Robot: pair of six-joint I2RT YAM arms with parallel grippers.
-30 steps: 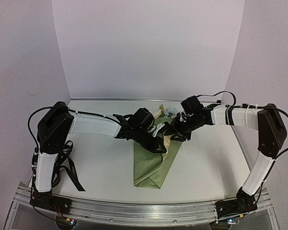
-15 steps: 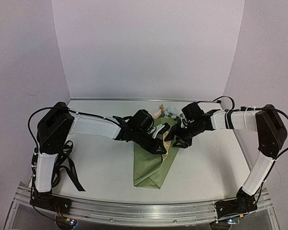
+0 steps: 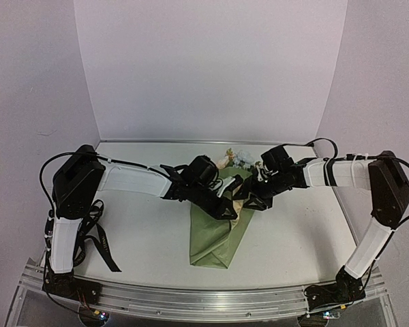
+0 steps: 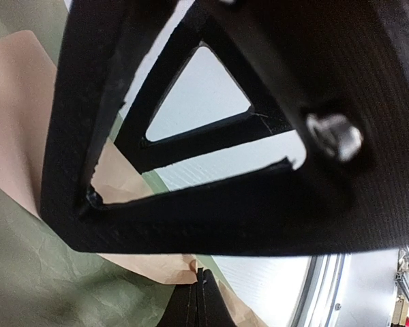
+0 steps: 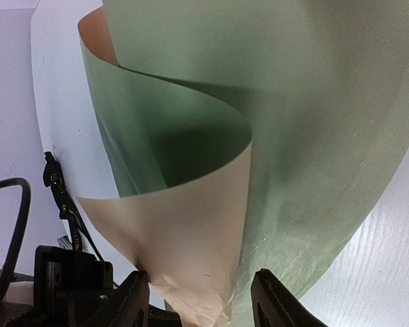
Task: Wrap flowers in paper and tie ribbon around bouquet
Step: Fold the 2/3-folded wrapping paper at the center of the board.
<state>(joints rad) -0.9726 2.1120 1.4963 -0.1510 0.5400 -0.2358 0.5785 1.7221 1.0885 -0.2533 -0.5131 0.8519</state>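
Table (image 3: 150,231): white, with the arms' bases at its near edge.
Paper (image 3: 215,235): lies in the middle of the table, folded into a rough cone. Its olive face is outward, the narrow end points to the near edge and the wide end to the far wall. In the right wrist view the sheet (image 5: 293,136) curls in an S, olive on one face and tan on the other.
Flowers (image 3: 237,158): pale blossoms show at the paper's wide far end, between the two wrists. The stems are hidden under the paper and the arms.
Left claw (image 3: 226,206): reaches in from the left and sits over the upper part of the cone. In its own wrist view the fingertips (image 4: 199,300) are pressed together, with tan and olive paper (image 4: 27,272) close around them. I cannot tell whether a paper edge is pinched between them.
Right claw (image 3: 249,201): comes in from the right, just beside the left claw, at the cone's right edge. In its own view (image 5: 201,286) the fingers stand apart. The curled tan edge of the paper passes between them and is not squeezed.
Ribbon (image 3: 108,253): a black band lies on the table by the left arm's base, well apart from the paper. Its lettering is too small to make out.
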